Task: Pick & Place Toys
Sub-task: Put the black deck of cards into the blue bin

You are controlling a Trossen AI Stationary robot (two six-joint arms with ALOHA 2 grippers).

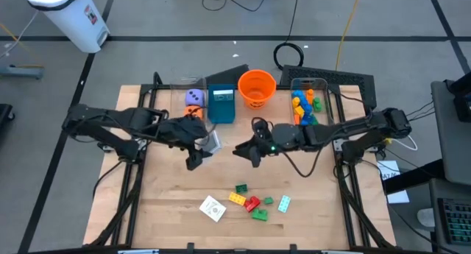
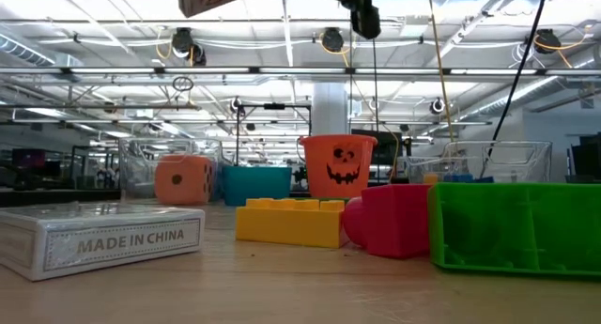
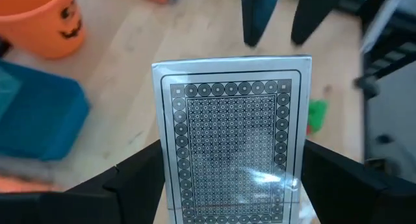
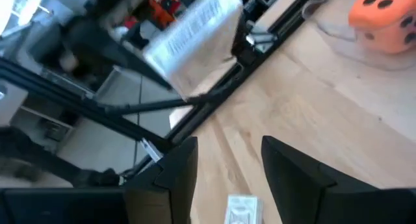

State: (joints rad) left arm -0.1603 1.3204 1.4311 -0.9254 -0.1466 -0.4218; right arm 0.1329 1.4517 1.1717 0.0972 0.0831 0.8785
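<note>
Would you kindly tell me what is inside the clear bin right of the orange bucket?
The clear bin holds a pile of bricks: orange, blue, yellow and green. Whatever lies beneath that pile is covered.

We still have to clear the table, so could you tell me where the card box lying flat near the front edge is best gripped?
Grip the card box across its two long sides from straight above; it lies flat and apart from the bricks.

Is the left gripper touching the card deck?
Touching. The left wrist view shows the card deck clamped in the left gripper, fingers pressed against both its sides, held above the table.
</note>
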